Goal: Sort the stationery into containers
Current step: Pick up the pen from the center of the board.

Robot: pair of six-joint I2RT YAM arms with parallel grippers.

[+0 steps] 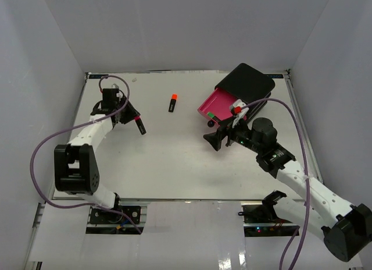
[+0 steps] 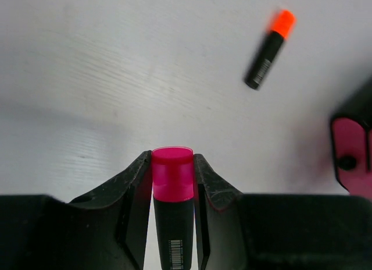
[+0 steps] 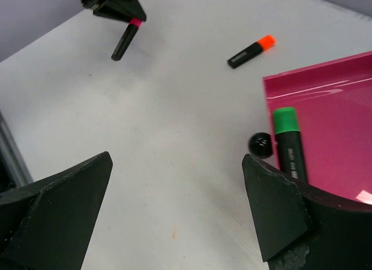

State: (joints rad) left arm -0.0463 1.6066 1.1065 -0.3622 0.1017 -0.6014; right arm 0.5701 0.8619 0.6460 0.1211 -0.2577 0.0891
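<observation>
While my left gripper [image 2: 172,162] is clamped on the pink-capped highlighter [image 2: 172,191], I should carry it level toward the open pink drawer [image 1: 220,97] at three o'clock, releasing only once my right gripper has hold of it; my right gripper [image 3: 177,165] gapes apart beside the drawer.

Bright even light, soft shadows, slight blur

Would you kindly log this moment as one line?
left gripper: shut on pink-capped black highlighter | right gripper: open, empty | green-capped highlighter: in open pink drawer | orange-capped highlighter: on white table
</observation>
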